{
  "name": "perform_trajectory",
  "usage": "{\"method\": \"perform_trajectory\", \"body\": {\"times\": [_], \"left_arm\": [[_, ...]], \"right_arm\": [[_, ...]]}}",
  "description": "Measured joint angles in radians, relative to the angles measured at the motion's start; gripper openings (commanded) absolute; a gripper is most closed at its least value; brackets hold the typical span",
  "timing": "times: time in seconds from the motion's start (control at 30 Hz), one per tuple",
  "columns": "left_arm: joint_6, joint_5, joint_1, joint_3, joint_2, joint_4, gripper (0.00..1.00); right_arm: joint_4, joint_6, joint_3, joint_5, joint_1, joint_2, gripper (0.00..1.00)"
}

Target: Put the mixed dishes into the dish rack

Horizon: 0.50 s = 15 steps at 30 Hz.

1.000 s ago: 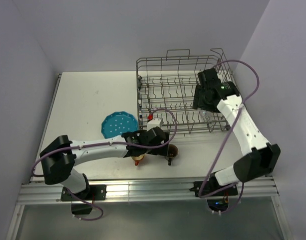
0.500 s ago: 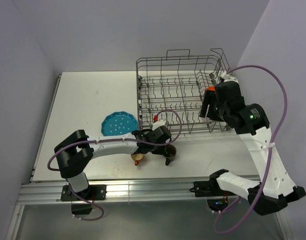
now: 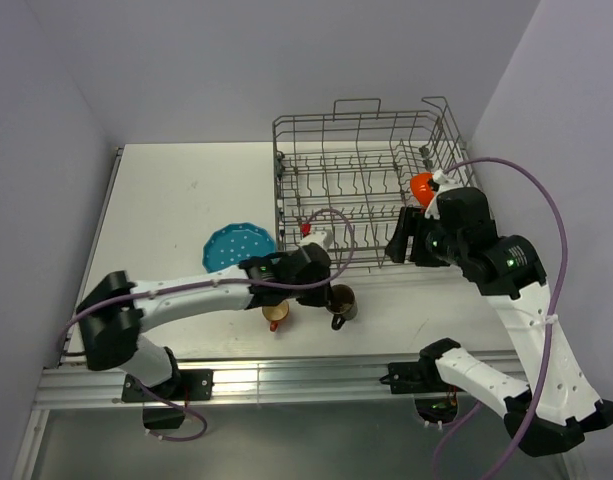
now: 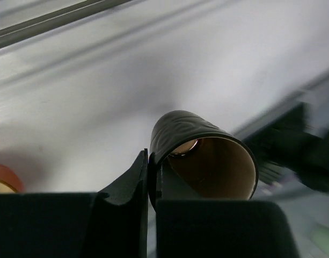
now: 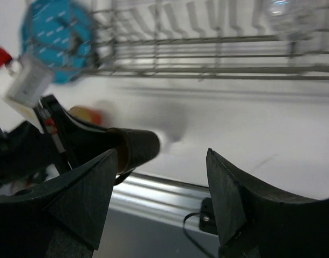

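Note:
My left gripper (image 4: 148,161) is shut on the rim wall of the dark brown mug (image 4: 202,156), one finger inside and one outside. The mug (image 3: 341,300) is tilted near the table's front edge. The small orange cup (image 3: 276,316) stands just left of it, and the teal dotted plate (image 3: 238,248) lies farther left. The grey wire dish rack (image 3: 358,185) holds the orange-red bowl (image 3: 422,186) at its right end and the clear glass (image 5: 285,13). My right gripper (image 5: 161,161) hangs open and empty in front of the rack (image 5: 207,37), pointing towards the mug (image 5: 134,148).
Walls close the table in on the left, back and right. A metal rail (image 3: 286,380) runs along the near edge. A purple cable (image 3: 546,220) loops off the right arm beside the rack.
My left gripper has shut on the mug's rim and shifted it slightly right. The right arm has pulled back out of the rack towards the front, uncovering the bowl.

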Motion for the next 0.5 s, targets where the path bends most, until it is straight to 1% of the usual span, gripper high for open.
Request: {"method": "perform_trajectory", "body": {"times": [0.17, 0.27, 0.37, 0.5], "left_arm": [[0.018, 0.154, 0.041, -0.030, -0.262, 0.098, 0.00], [0.017, 0.250, 0.100, -0.045, -0.384, 0.195, 0.00], [0.009, 0.320, 0.148, -0.089, -0.457, 0.248, 0.00], [-0.024, 0.405, 0.179, -0.148, -0.491, 0.341, 0.00]], "right_arm": [[0.101, -0.002, -0.080, -0.321, 0.000, -0.066, 0.75], [0.186, 0.018, -0.125, -0.484, 0.000, -0.097, 0.75], [0.298, 0.058, -0.164, -0.626, -0.002, -0.122, 0.75], [0.445, 0.134, -0.220, -0.784, 0.000, -0.149, 0.75]]}}
